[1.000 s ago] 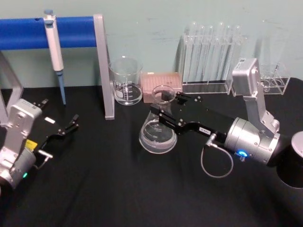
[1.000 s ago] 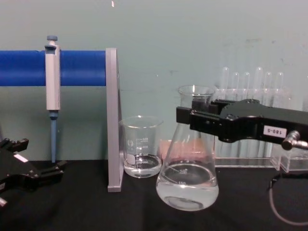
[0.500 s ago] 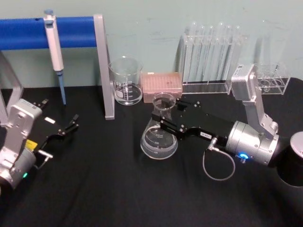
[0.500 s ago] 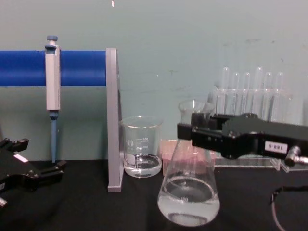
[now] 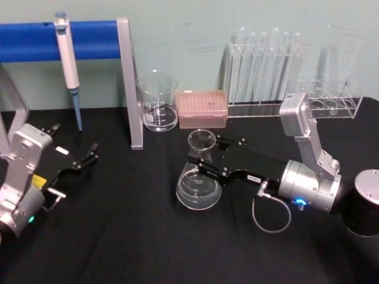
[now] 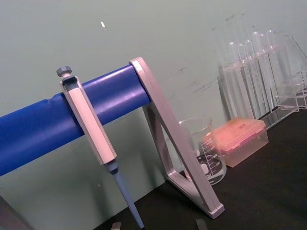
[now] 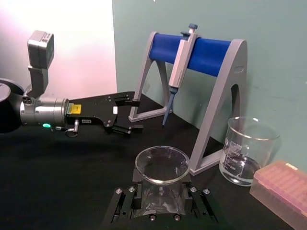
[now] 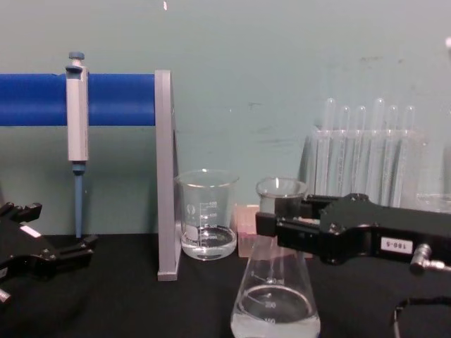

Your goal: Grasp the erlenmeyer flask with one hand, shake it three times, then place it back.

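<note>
Right wrist view: the right gripper is clenched on the neck of the flask, one black jaw on each side just under the rim, the open mouth facing up at the camera. In the chest view the same grip shows from the side: the jaws cross the narrow neck and the cone widens below them, upright, with a little water in the base.

From the head view the flask sits low over the black table, in front of the beaker and the pink box and apart from both. Whether its base touches the table I cannot tell. The left gripper rests over the table on the robot's left, jaws apart and holding nothing, well away from the flask.

My reading is that the flask is at the put-down stage. The main risk is letting go too soon: if the base hangs above the table or sits tilted, the glass would drop or rock and the water could spill. A jaw dragging on the rim as the gripper pulls back could also tip the flask, and a backward swing could knock the beaker behind.
</note>
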